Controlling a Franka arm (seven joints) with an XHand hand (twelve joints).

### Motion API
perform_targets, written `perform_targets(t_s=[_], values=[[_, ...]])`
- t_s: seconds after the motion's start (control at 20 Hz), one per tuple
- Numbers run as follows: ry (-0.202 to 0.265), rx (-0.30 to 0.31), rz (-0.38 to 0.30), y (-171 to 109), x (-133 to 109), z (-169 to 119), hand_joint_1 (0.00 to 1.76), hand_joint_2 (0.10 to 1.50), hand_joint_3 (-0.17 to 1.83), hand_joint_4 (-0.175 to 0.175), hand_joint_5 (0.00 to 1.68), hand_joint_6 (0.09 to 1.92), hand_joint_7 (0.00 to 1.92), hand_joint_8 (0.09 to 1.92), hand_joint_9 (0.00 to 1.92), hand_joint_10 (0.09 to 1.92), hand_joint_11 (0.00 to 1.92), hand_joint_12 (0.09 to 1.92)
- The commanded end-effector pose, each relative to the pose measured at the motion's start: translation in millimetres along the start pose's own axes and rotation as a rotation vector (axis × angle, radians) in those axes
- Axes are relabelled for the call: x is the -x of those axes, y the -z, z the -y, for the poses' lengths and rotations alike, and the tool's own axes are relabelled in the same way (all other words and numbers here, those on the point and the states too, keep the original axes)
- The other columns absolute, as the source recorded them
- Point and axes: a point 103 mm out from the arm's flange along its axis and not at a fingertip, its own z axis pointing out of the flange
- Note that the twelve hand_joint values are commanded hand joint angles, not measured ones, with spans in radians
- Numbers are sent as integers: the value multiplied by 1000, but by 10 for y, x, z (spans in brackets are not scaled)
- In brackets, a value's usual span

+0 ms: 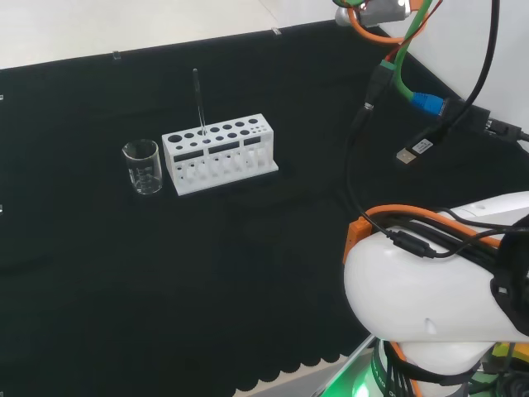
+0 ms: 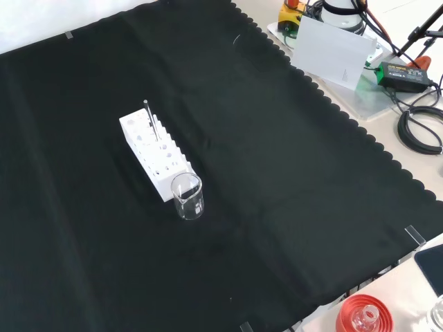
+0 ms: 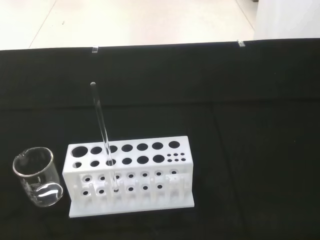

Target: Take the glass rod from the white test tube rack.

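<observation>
Glass beaker [image 1: 142,166]: stands at 9 o'clock of the rack in the head view, just beside it.
White test tube rack [image 1: 218,152]: mid-cloth, open black table [image 1: 273,281] on all sides.
Glass rod [image 1: 199,106]: upright in the rack's left-end hole.
Hand: cannot tell its state.

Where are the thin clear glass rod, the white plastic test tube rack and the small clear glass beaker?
thin clear glass rod [image 3: 101,125], wrist view, middle of shaft
white plastic test tube rack [image 1: 218,138], head view, holed top plate
small clear glass beaker [image 2: 187,197], front view, side wall

White rounded arm link [image 1: 438,306] w/ orange trim, black cables [image 1: 430,240].
</observation>
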Motion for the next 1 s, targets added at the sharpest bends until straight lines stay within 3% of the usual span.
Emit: perform_targets(t_s=[0.05, 0.25, 0.65, 0.85, 1.0], values=[[1, 4, 6, -47, -6, 36, 457, 815, 530, -113, 0, 87, 0, 87, 0, 163, 0, 629], [-2, 4, 21, 20, 86, -27, 450, 886, 399, -113, 0, 87, 0, 87, 0, 138, 0, 606], [-7, -14, -1, 33, 81, -40, 454, 908, 366, -114, 0, 87, 0, 87, 0, 150, 0, 618], [-14, -18, -4, -61, 55, -52, 463, 931, 326, -116, 0, 87, 0, 87, 0, 248, 0, 740], [-15, -16, -4, -64, 49, -54, 464, 941, 305, -116, 0, 87, 0, 87, 0, 363, 0, 932]])
